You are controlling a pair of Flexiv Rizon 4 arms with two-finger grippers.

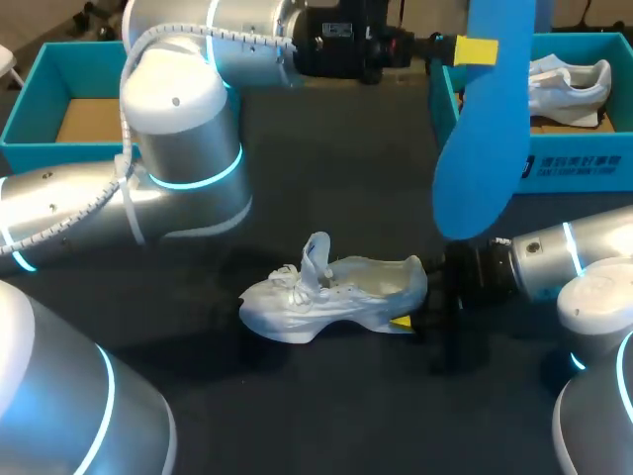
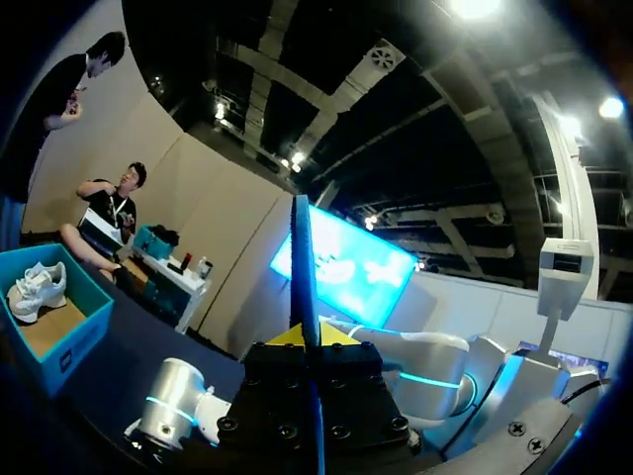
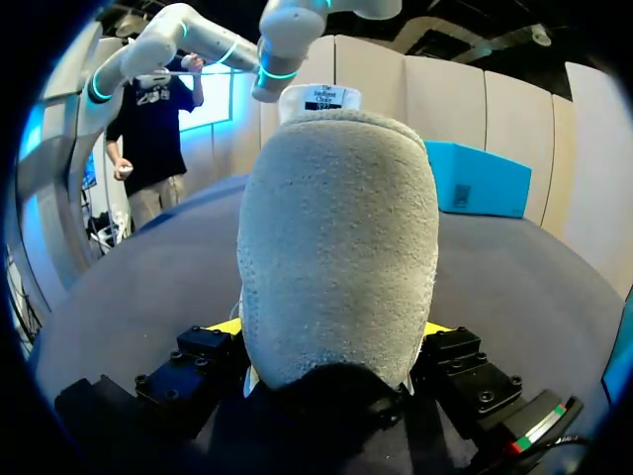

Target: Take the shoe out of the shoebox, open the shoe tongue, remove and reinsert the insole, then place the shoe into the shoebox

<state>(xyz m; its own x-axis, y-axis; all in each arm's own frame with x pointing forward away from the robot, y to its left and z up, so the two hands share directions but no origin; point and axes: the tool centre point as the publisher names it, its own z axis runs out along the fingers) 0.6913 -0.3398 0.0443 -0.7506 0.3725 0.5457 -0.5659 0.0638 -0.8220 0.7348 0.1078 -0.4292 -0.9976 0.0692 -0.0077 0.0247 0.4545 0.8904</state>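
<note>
The robot seems to be sitting between removal and reinsertion. The left claw [image 1: 473,49] is pinching the blue insole [image 1: 485,148] aloft, while the right claw [image 1: 415,309] is clamping the white sneaker [image 1: 326,297] by its heel at the middle of the worktop [image 1: 326,396]. The next move is likely calling for the insole to be steered toe-first into the sneaker's opening.

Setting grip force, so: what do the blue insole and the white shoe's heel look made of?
The insole looks like foam, maybe fabric-faced: even matte blue, and a thin sheet seen edge-on in the left wrist view. The shoe has a white, matte textile upper. Its heel shows a fuzzy, nubby nap, like suede or terry. Sole material unclear.
</note>
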